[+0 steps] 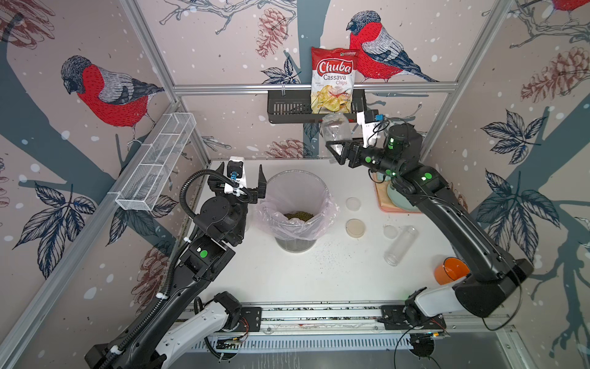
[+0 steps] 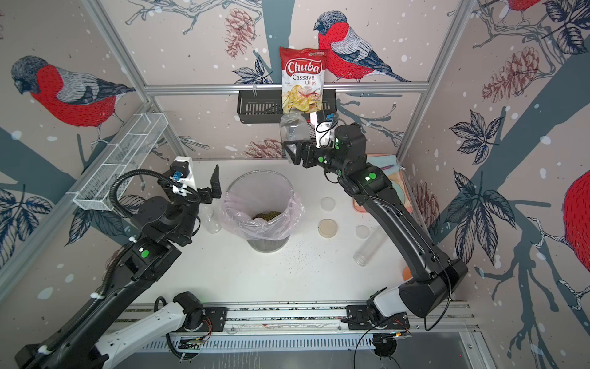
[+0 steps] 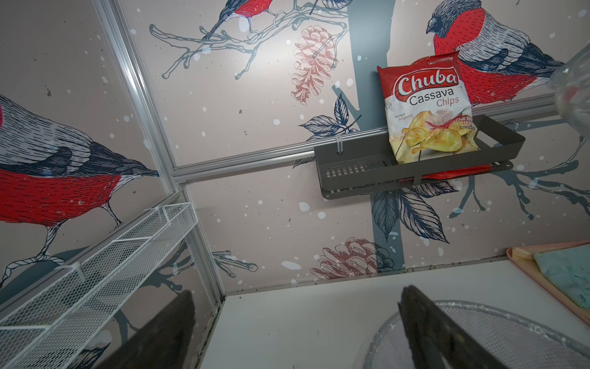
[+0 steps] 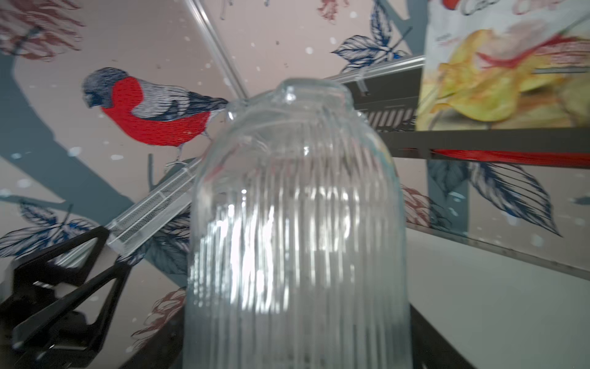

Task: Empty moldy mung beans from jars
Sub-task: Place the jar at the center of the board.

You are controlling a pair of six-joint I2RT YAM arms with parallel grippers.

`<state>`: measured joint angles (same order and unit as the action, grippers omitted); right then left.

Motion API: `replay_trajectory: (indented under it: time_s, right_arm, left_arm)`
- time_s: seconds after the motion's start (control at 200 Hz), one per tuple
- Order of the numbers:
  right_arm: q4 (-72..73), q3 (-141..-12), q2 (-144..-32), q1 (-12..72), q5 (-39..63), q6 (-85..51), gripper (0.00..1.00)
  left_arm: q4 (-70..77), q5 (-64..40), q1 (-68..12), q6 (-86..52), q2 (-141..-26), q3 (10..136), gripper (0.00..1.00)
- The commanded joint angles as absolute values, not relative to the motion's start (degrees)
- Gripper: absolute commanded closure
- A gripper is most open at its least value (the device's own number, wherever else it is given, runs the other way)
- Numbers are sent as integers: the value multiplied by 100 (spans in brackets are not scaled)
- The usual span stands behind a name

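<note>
White table [image 1: 287, 278], bird-print walls; right gripper [image 1: 339, 147] clamped clear ribbed jar [image 1: 335, 129], raised near shelf [image 1: 287, 107]; left gripper [image 1: 241, 179] spread wide, empty, beside bin [image 1: 323, 220]; mung beans [image 1: 298, 216] lay in bin; tube jar [image 1: 400, 246] lay sideways on table

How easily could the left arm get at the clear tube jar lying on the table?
Probably not easily: the left tool is open and empty, but the bin stands between it and the tube jar, far across the table.
</note>
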<state>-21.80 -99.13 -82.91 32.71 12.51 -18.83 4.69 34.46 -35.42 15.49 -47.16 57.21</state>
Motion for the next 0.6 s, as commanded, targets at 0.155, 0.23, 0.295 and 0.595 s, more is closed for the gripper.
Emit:
replay_trajectory:
  time_s: [0.155,0.23,0.295,0.595]
  right_arm:
    - [-3571,-10079,-8151,2461,451,-2285,70]
    - [-3759,-9983,-8069,2059,813,-2591,70]
    - [-3886,-9896,-8011,1754,1165,-2810,70]
    - [-4549,-9657,-8073,1149,1987,-3242,70]
  left_arm:
    - [1038,3335,-3481,1600,-4767,5427,3]
    - [988,3314,-3472,1552,-4799,5473,3]
    - [981,3265,-3472,1547,-4786,5478,3]
    - [1085,3219,-3393,1564,-4710,5276,3]
